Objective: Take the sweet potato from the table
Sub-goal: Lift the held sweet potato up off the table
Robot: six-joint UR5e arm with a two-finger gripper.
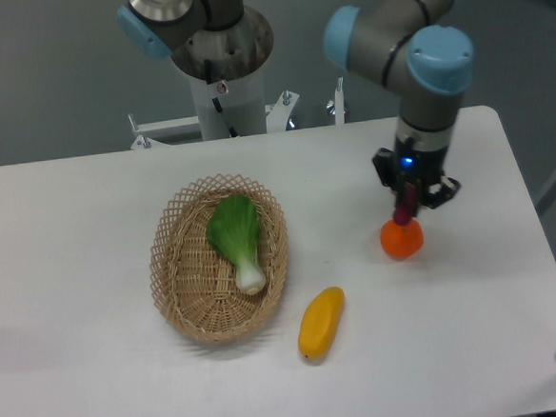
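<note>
While the arm reaches down at the right of the frame, the gripper is closed on the sweet potato, a small dark purple-red piece held almost upright between the fingers. It hangs right above the round orange, and I cannot tell if they touch. At the centre of the white table stands a wicker basket with a green leafy vegetable inside. Just beside the basket, lower right, lies a yellow oblong fruit.
</note>
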